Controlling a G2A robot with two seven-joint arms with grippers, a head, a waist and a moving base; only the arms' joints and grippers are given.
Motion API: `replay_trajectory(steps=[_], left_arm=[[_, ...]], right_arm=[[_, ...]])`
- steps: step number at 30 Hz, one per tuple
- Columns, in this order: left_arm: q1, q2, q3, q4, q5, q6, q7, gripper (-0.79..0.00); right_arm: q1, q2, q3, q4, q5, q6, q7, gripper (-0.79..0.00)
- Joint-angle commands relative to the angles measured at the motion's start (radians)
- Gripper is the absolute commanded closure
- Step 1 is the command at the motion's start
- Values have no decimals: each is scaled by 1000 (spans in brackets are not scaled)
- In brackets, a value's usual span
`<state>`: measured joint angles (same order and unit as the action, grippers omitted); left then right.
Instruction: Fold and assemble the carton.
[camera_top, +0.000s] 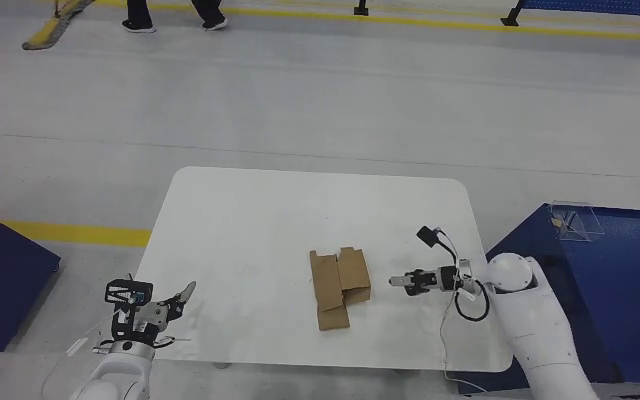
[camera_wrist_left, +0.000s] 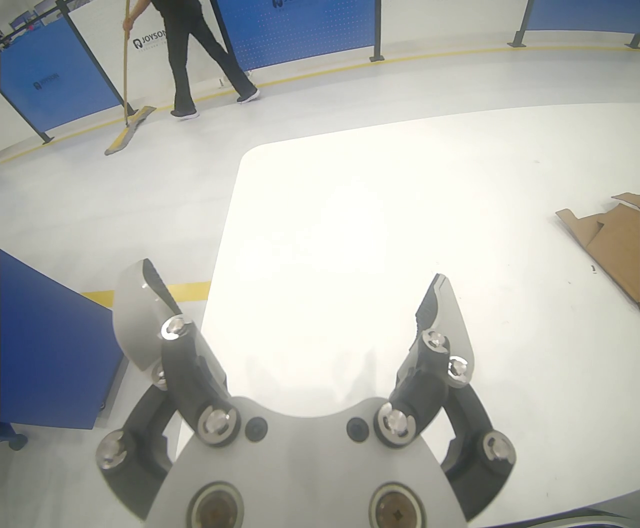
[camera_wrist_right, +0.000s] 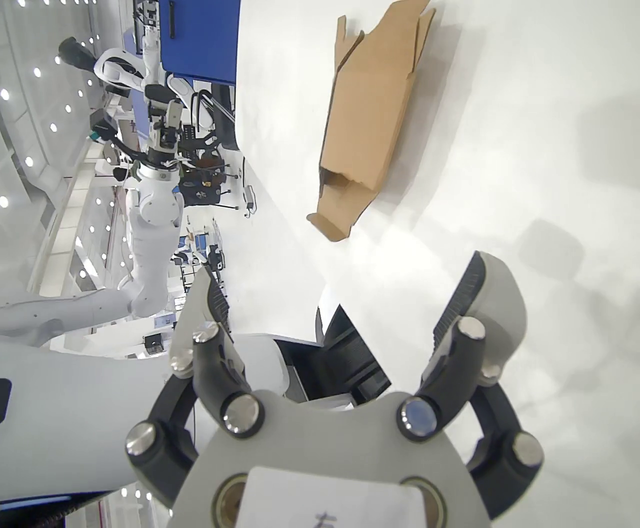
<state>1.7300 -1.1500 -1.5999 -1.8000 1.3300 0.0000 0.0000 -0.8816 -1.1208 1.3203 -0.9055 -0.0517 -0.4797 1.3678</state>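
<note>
A flattened brown carton (camera_top: 338, 286) lies on the white table (camera_top: 250, 220), a little right of centre near the front edge, its flaps spread at both ends. The right wrist view shows the carton (camera_wrist_right: 367, 125) lying flat ahead of my right gripper (camera_wrist_right: 345, 290), which is open and holds nothing. In the top view my right gripper (camera_top: 402, 282) hovers just right of the carton, pointing at it. My left gripper (camera_top: 180, 300) sits at the table's front left corner, open and empty (camera_wrist_left: 295, 295), with the carton's edge (camera_wrist_left: 612, 245) far off to its side.
The table's rounded edges (camera_top: 470, 340) lie close to both arms. Blue barriers stand on the floor at the left (camera_top: 20, 280) and right (camera_top: 590, 260) of the table. A person sweeping walks on the floor beyond (camera_wrist_left: 195, 55).
</note>
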Motion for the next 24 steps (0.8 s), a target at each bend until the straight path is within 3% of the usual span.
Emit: replay_trajectory(steps=[1,6,8,13,19,21,23,24], left_arm=[[0,0,0,0,0,0,0,-785],[0,0,0,0,0,0,0,-785],[0,0,0,0,0,0,0,-785],[0,0,0,0,0,0,0,-785],[0,0,0,0,0,0,0,-785],[0,0,0,0,0,0,0,-785],[0,0,0,0,0,0,0,-785],[0,0,0,0,0,0,0,-785]], right_arm=[[49,-12,-80,94,20,-40,-68,-785],[82,-29,-202,193,41,-186,-214,-785],[100,-38,-253,224,76,-193,-220,-782],[145,-56,-364,279,166,-207,-234,-671],[206,-78,-450,368,278,-189,-216,-631],[227,-91,-473,393,337,-147,-175,-560],[244,-101,-494,413,384,-116,-143,-385],[252,-105,-507,421,397,-103,-130,-332]])
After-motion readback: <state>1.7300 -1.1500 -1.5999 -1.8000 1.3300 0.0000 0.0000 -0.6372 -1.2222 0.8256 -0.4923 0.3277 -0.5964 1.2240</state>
